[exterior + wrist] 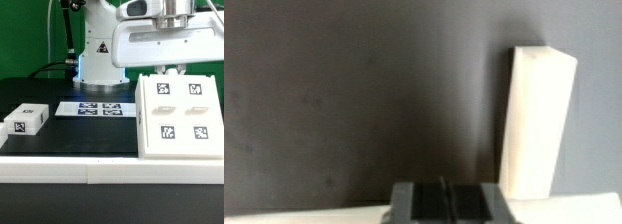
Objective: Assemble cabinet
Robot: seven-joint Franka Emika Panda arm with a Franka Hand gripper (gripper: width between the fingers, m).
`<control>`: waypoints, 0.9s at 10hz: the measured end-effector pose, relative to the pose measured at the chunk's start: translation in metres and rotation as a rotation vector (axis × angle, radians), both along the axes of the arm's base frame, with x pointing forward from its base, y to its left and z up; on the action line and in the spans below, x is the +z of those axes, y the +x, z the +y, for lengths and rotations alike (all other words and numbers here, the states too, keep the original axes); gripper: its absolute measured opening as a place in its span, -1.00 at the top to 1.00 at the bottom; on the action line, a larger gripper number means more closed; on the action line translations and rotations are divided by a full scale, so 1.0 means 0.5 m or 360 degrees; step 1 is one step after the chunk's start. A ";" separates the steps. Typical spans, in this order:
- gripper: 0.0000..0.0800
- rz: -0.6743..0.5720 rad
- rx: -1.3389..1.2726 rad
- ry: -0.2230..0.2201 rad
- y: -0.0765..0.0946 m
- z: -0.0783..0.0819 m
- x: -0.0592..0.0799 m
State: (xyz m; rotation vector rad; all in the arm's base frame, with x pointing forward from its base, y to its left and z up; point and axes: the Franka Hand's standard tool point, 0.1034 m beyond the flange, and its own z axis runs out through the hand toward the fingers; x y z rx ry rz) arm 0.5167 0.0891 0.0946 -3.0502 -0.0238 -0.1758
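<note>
The cabinet [183, 115] is a large white body at the exterior view's right, its upper face bearing several black-and-white tags. My gripper [168, 68] hangs at its far edge, fingertips hidden there behind the cabinet. In the wrist view my gripper [446, 203] shows two dark fingers pressed together with only a thin line between them. Nothing shows between them. A strip of white surface [313, 216] lies just beside the fingers. A small white tagged block [27, 120] lies on the black table at the exterior view's left.
The marker board [98, 108] lies flat mid-table in front of the robot base [100, 50]. A long white rail [70, 172] runs along the table's front edge. In the wrist view a long white bar [535, 120] without visible tags lies on the dark table.
</note>
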 end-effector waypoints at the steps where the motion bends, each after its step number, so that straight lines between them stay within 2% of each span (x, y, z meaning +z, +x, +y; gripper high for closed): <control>1: 0.99 0.0000 0.0000 0.0000 0.000 0.000 0.000; 4: 0.99 0.0016 0.0003 0.0001 -0.002 0.000 0.005; 6: 0.99 0.0047 0.0005 0.0009 0.002 -0.004 0.035; 8: 0.99 0.0075 0.0020 0.0013 0.016 -0.012 0.049; 9: 0.99 0.0077 0.0022 0.0011 0.014 -0.011 0.046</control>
